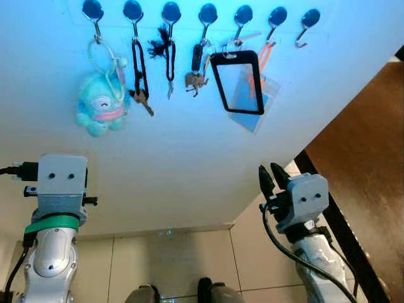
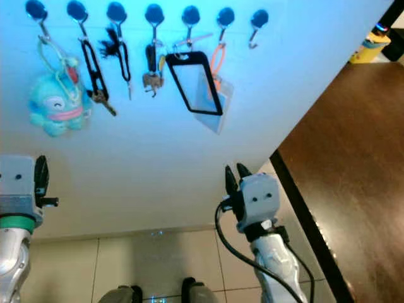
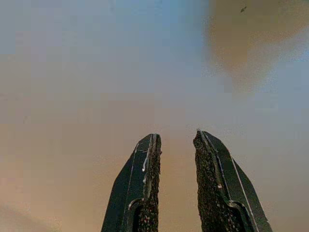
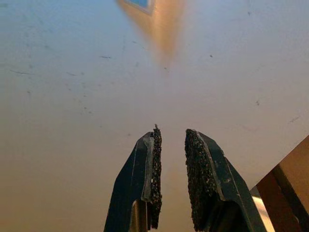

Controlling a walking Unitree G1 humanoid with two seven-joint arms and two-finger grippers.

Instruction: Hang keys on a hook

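Seven hooks line the wall, the far-right hook (image 1: 305,33) bare and keys (image 1: 141,100) already hanging second from left, while both the left claw (image 3: 176,145) and right claw (image 4: 171,137), slightly parted and grasping nothing, should probably draw back without brushing them.

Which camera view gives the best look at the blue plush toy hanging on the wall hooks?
The left eye view: the blue plush toy hangs whole and large below the leftmost hook. The right eye view has it too, nearer that picture's left edge. The wrist views face bare wall past their fingers.
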